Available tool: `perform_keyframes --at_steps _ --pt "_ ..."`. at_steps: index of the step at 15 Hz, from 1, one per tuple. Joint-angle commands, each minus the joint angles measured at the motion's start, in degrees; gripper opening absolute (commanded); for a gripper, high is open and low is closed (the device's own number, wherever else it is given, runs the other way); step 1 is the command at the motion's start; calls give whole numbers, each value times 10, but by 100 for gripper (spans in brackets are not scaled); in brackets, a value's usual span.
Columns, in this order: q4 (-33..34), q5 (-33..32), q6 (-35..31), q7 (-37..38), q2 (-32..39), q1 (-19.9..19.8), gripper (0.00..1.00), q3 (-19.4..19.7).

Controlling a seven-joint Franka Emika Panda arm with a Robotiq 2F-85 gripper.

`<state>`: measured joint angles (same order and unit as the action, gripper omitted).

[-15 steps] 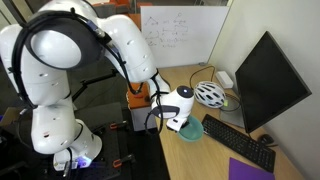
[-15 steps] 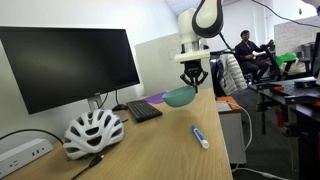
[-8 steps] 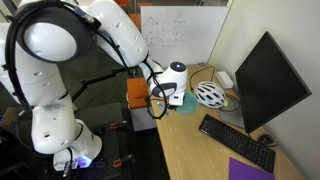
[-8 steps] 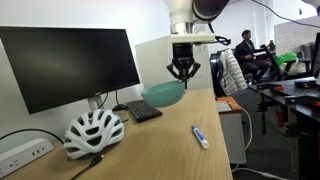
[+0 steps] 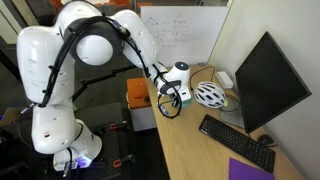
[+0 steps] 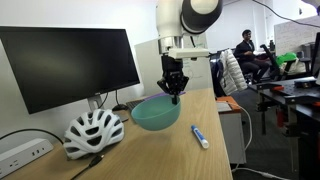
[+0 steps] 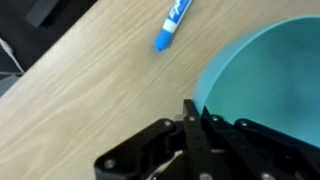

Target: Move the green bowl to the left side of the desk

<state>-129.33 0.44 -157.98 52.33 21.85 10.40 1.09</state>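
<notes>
Gripper [image 6: 173,92] pinched narrow on the rim of the bowl [image 6: 155,113]. Bowl hangs tilted over the desk [image 6: 170,155], between helmet [image 6: 93,132] and marker [image 6: 199,137]. Probably light, stiff, thin-walled and smooth. A rim pinch suits it, but it may swing or slip.

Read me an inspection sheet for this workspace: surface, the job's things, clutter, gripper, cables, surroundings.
Surface: light tan wooden desk, smooth, no spills seen.
Job's things: small teal-green shallow bowl, held by its rim, apart from the helmet.
Clutter: white-and-black bicycle helmet, blue-and-white marker, black keyboard, black monitor.
Gripper: black Robotiq gripper, shut on the bowl's rim.
Cables: dark cord below the helmet; white power strip.
Surroundings: whiteboard, orange box, seated person.
</notes>
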Motion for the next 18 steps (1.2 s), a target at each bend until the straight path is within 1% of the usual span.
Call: perform_keyframes --at_steps 1,3,6,7,8,9,10,11,12,13,14,15,16,17,18 --pt "73 -7 16 -101 63 8 1 0" --pt "101 -4 16 -161 89 15 1 -2" --pt "121 -5 9 -247 111 23 1 -8" --pt "122 -9 -1 -277 117 23 23 -10" --pt "124 -13 -3 -297 120 25 32 -7" --pt "122 -17 -7 -315 122 27 37 -2" --pt "119 -16 -5 -317 117 29 44 5" --pt "110 -1 -4 -345 105 11 53 -11" --pt "103 5 -14 -360 95 3 59 -16" --pt "92 29 -5 -392 76 -24 68 -46" --pt "85 45 0 -416 61 -41 75 -63" --pt "76 62 23 -437 40 -56 81 -79" --pt "70 74 57 -450 19 -65 90 -87" --pt "65 81 113 -452 -4 -69 96 -86" --pt "59 67 157 -430 -26 -57 100 -65"
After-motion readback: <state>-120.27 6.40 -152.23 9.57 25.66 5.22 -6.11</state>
